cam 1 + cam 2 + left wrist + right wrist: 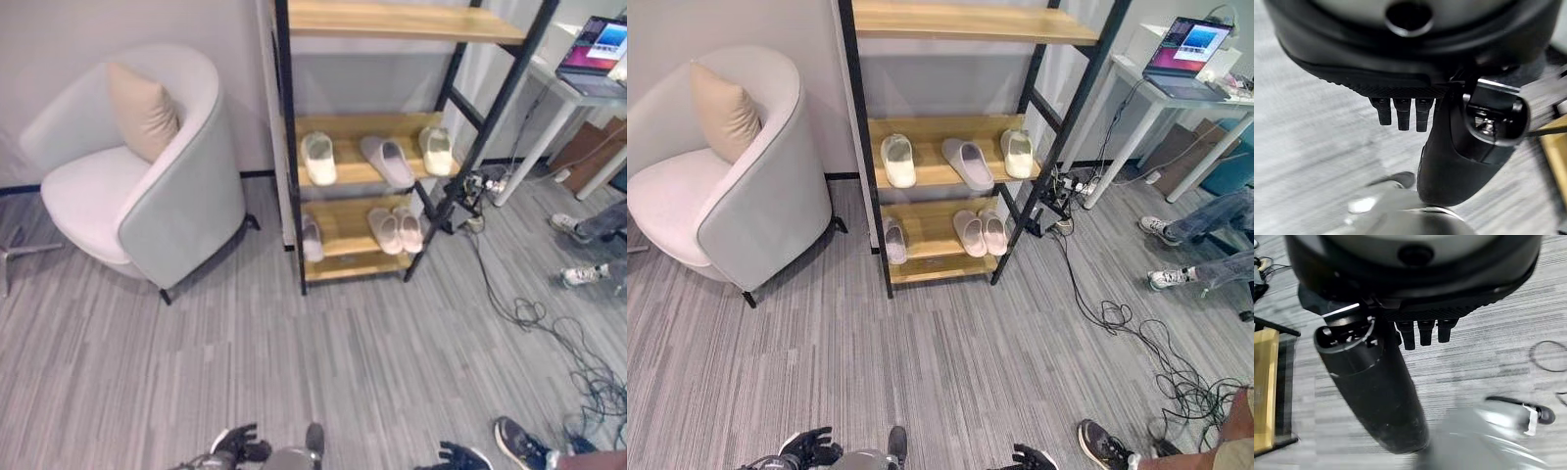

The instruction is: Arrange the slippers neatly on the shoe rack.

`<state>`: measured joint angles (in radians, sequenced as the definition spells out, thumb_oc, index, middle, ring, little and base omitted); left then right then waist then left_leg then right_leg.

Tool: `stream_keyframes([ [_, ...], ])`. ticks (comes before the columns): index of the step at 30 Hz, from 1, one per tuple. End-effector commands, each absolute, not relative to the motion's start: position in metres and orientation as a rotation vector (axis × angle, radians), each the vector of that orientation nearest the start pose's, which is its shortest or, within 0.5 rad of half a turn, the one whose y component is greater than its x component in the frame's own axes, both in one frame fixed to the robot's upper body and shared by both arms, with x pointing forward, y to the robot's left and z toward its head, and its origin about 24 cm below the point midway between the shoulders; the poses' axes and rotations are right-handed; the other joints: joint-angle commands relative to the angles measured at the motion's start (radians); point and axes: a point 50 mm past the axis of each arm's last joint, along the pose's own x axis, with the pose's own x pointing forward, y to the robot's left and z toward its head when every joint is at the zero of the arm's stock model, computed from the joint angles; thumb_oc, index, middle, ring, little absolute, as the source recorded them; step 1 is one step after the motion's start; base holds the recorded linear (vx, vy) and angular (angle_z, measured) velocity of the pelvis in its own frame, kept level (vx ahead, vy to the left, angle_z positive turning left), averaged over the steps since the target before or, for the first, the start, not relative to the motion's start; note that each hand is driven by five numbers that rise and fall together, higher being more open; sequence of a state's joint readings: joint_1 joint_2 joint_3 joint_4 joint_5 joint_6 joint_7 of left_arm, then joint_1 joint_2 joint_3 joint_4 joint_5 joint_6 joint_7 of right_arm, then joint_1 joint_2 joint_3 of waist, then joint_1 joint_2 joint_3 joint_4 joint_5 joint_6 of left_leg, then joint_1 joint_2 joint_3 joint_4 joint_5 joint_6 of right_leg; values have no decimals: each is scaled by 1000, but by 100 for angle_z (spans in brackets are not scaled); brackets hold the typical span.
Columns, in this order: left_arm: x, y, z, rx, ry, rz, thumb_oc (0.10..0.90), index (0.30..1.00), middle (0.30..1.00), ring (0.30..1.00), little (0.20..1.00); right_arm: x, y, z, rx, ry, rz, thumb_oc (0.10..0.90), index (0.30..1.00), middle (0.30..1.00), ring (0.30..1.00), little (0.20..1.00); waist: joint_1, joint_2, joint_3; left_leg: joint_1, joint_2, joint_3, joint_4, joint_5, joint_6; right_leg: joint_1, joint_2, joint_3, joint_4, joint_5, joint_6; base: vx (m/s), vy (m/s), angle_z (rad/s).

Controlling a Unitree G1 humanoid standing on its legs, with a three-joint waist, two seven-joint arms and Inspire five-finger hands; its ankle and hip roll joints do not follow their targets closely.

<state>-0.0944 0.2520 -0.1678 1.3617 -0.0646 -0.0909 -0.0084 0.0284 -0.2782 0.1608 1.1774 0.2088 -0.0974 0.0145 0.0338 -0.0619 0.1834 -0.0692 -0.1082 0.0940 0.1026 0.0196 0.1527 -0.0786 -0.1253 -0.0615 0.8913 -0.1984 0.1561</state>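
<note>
The shoe rack (285,147) has a black frame and wooden shelves and stands against the far wall. On its middle shelf lie a white slipper (318,158), a grey slipper (388,162) set askew, and a cream slipper (436,150). The lower shelf holds a single grey slipper (312,238) at its left end and a pink pair (396,229) side by side. My left hand (235,446) and right hand (460,456) hang low at the near edge, far from the rack. Both are open with relaxed fingers (1401,113) and hold nothing; the right thumb (1374,391) juts out over bare floor.
A pale armchair (176,196) with a beige cushion (143,110) stands left of the rack. To the right is a white desk (554,93) with a laptop (598,54). Cables (578,362) sprawl over the floor at right. A person's shoes (586,275) and another shoe (519,443) are nearby.
</note>
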Motion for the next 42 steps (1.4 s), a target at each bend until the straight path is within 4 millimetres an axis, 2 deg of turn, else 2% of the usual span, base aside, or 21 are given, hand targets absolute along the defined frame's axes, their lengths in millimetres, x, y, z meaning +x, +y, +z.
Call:
stream_keyframes([
  [1,93,235,-161,258,1183,44,800,900,900,900,900,102,-261,-147,-199,1079,-150,800,900,900,900,900,8,45,24,-2,70,-28,37,-60,-79,-27,31,-122,-231,149,-42,232,11,9],
  [3,93,234,-161,257,1178,36,800,900,900,900,900,101,-261,-147,-190,1081,-161,800,900,900,900,900,0,44,25,16,69,-29,41,-71,-83,-39,32,-140,-299,134,-46,256,-43,-6],
  [4,92,234,-161,270,1183,25,800,900,900,900,900,102,-264,-146,-188,1078,-177,800,900,900,900,900,-7,38,25,33,65,-36,54,-92,-93,-45,16,-148,-457,123,-44,377,-116,11],
  [5,90,233,-162,283,1190,17,800,900,900,900,900,103,-266,-145,-188,1071,-187,800,900,900,900,900,-12,38,25,42,66,-46,57,-103,-101,-50,7,-130,-520,129,-44,358,-155,18],
  [9,83,232,-164,320,1212,-15,800,900,900,900,900,108,-274,-141,-212,1048,-205,800,900,900,900,900,-24,47,24,83,81,-72,48,-135,-114,-85,-14,-38,-606,172,-26,255,-144,42],
  [10,78,230,-165,336,1224,-35,800,900,900,900,900,116,-279,-136,-238,1014,-204,800,900,900,900,900,-32,51,22,106,86,-100,46,-158,-122,-104,-40,15,-656,205,-14,287,-204,23],
  [13,71,232,-166,350,1247,-36,800,900,900,900,900,122,-282,-131,-265,986,-189,800,900,900,900,900,-47,39,15,137,83,-148,66,-199,-133,-107,-47,156,-711,257,12,341,-293,5],
  [15,68,236,-166,358,1259,-25,800,900,900,900,900,120,-283,-131,-286,992,-184,800,900,900,900,900,-42,25,-3,147,82,-169,82,-222,-142,-69,-37,195,-742,238,17,319,-345,8],
  [19,66,236,-166,338,1255,1,800,900,900,900,900,116,-287,-132,-308,1016,-197,800,900,900,900,900,-34,32,-24,157,125,-199,95,-213,-169,-45,-9,172,-732,209,10,200,-324,31],
  [20,70,231,-166,330,1234,1,800,900,900,900,900,119,-292,-128,-308,985,-234,800,900,900,900,900,-40,40,-26,126,175,-200,149,-157,-198,-21,16,140,-731,181,-15,103,-367,35],
  [22,81,225,-165,357,1197,-36,800,900,900,900,900,117,-295,-126,-320,964,-262,800,900,900,900,900,-58,32,-20,65,249,-111,225,-91,-207,2,21,92,-741,159,-41,63,-381,51],
  [24,90,221,-164,391,1168,-69,800,900,900,900,900,115,-298,-124,-335,947,-293,800,900,900,900,900,-76,18,-5,38,302,1,271,-76,-187,28,26,48,-753,149,-63,-5,-281,60],
  [25,95,219,-163,396,1152,-77,800,900,900,900,900,116,-300,-123,-341,942,-298,800,900,900,900,900,-75,14,0,27,288,20,281,-101,-180,31,32,43,-751,146,-67,-39,-192,52],
  [28,100,212,-163,411,1128,-89,800,900,900,900,900,121,-305,-118,-370,919,-322,800,900,900,900,900,-53,17,18,-25,120,-78,275,-180,-170,18,54,50,-744,148,-62,-29,-84,-6],
  [31,94,208,-165,422,1143,-115,800,900,900,900,900,130,-308,-111,-408,870,-315,800,900,900,900,900,-50,33,8,2,54,-97,192,-199,-148,1,82,59,-741,146,-56,-25,16,-27],
  [32,94,208,-165,422,1143,-116,800,900,900,900,900,130,-308,-111,-409,870,-315,800,900,900,900,900,-49,33,9,4,54,-97,190,-199,-147,2,82,59,-740,146,-56,-39,83,-39],
  [33,88,209,-166,435,1158,-114,800,900,900,900,900,154,-306,-87,-457,706,-276,800,900,900,900,900,-63,38,11,22,22,-128,143,-189,-135,-32,98,79,-705,155,-47,-66,83,-43],
  [35,86,210,-166,434,1165,-110,800,900,900,900,900,153,-306,-82,-468,680,-270,800,900,900,900,900,-66,39,11,35,22,-123,114,-184,-130,-39,101,81,-695,155,-42,-75,73,-34],
  [37,80,218,-166,427,1179,-81,800,900,900,900,900,158,-307,-72,-500,629,-270,800,900,900,900,900,-61,44,30,55,47,-77,71,-164,-125,-86,68,-1,-600,159,-11,-147,39,-57],
  [39,76,227,-165,433,1198,-56,800,900,900,900,900,167,-304,-58,-513,547,-268,800,900,900,900,900,-60,48,32,52,63,-73,67,-157,-122,-66,31,-47,-575,135,-13,-105,-37,-62],
  [42,69,236,-165,407,1228,-7,800,900,900,900,900,170,-305,-46,-525,492,-267,800,900,900,900,900,-54,54,15,49,73,-80,69,-158,-116,-30,-4,3,-570,134,-23,-34,-82,-18],
])
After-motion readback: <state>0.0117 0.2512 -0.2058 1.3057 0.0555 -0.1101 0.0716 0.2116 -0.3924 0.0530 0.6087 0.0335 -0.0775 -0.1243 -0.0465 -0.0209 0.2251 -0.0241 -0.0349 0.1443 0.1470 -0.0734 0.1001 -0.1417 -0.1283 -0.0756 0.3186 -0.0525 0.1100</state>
